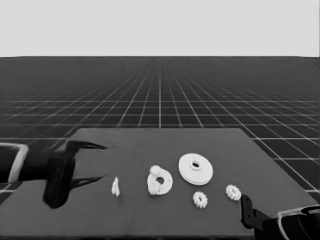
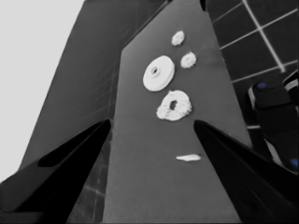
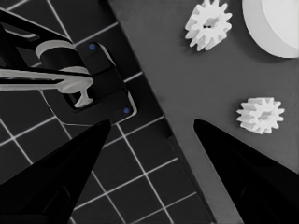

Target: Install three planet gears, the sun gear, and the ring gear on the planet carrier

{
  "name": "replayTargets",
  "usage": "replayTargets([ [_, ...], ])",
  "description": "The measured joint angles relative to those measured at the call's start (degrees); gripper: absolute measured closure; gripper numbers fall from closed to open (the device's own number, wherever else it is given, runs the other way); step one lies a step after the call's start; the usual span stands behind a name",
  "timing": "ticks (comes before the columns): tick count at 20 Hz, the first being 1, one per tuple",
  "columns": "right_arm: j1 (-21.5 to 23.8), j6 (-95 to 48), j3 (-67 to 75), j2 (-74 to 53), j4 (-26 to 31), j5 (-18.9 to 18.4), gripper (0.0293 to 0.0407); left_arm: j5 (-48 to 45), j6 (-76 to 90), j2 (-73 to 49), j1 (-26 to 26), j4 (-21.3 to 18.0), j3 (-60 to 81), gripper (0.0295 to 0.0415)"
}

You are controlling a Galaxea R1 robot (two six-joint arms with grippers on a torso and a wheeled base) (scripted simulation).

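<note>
Both arms wait at the table's ends while two gears sit on the smaller round part and two lie loose.

How many gears rest on the smaller round part point(image 1: 160, 182) is hard to make out: lumpy toothed shapes crowd its rim, seemingly two, and its hole stays visible. The larger round part point(image 1: 195, 168) lies flat just beside it, farther from the left gripper point(image 1: 98, 161), whose fingers stand spread with nothing between them. A thin white piece point(image 1: 115, 187) lies nearest those fingertips, its long axis running across the line of the fingers. Two loose gears point(image 1: 200, 199) point(image 1: 233, 192) lie flat near the right gripper point(image 3: 152, 128), which is also spread and holds nothing; the larger round part is cut off in its wrist view.
</note>
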Motion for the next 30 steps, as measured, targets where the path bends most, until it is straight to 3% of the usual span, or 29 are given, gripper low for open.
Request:
replayTargets([
  [1, 11.4, 27.7, -5.2, 15.5, 7.7, -18.5, 0.0307, -0.1, 0.3, -0.2, 0.0, 0.0, 0.1, 0.0326],
  [2, 16.0, 48.0, -13.8, 27.7, 16.0, -23.5, 0.0307, -0.2, 0.5, -0.3, -0.1, 0.0, 0.2, 0.0326],
  [3, 17.5, 57.0, -21.1, 33.2, 20.7, -23.2, 0.0310, -0.2, 0.6, -0.3, -0.1, 0.0, 0.2, 0.0326],
  [5, 18.2, 63.7, -29.0, 37.4, 24.8, -21.9, 0.0314, -0.2, 0.7, -0.4, -0.1, 0.0, 0.3, 0.0326],
  [10, 18.4, 66.3, -33.4, 39.4, 26.7, -21.2, 0.0315, -0.3, 0.7, -0.4, -0.1, 0.0, 0.3, 0.0326],
  [11, 12.8, 64.9, -35.7, 40.0, 20.8, -20.3, 0.0315, -0.3, 0.7, -0.4, -0.1, 0.0, 0.3, 0.0326],
  [13, 7.1, 62.9, -39.4, 41.0, 15.9, -18.6, 0.0315, -0.3, 0.7, -0.4, -0.1, 0.0, 0.3, 0.0326],
  [20, 4.7, 61.7, -41.8, 41.7, 13.6, -17.4, 0.0315, -0.3, 0.7, -0.4, -0.1, 0.0, 0.3, 0.0326],
  [22, 4.7, 61.7, -41.8, 41.7, 13.6, -17.4, 0.0386, -0.3, 0.7, -0.4, -0.1, 0.0, 0.3, 0.0326],
  [30, 4.7, 61.7, -41.8, 41.7, 13.6, -17.3, 0.0388, -0.3, 0.7, -0.4, -0.1, 0.0, 0.3, 0.0326],
])
